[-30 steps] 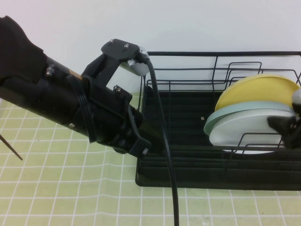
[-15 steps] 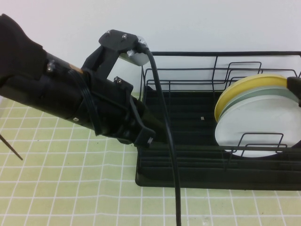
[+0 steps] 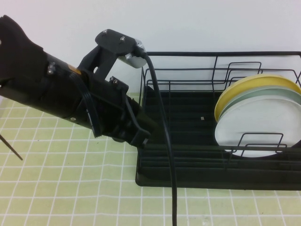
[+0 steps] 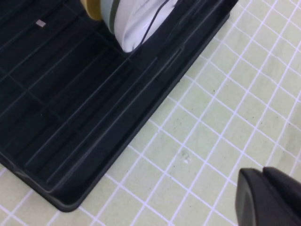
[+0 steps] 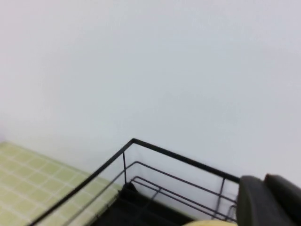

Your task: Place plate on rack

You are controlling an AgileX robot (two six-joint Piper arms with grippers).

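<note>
Well, mat (image 3: 61, 188): green cloth with white squares, nearest to us, under everything.
cable (image 3: 171, 179): black, hangs from the left arm down past the near left corner of the rack.
left gripper (image 3: 141, 136): claw squeezed closed with nothing in it, high up, over the mat in front of the rack.
rack (image 3: 188, 54): black wires on a black tray, on the right side of the mat.
white plate (image 3: 256, 129): stands on its edge at the right end of the rack, behind a low wire loop, leaning back.
green plate (image 3: 282, 96): right behind the white plate.
yellow plate (image 3: 254, 87): farthest of the three.
right gripper (image 5: 263, 181): claw closed, empty, up above the rack, seen only by its own camera.
wall (image 3: 211, 23): white, behind the rack.
</note>
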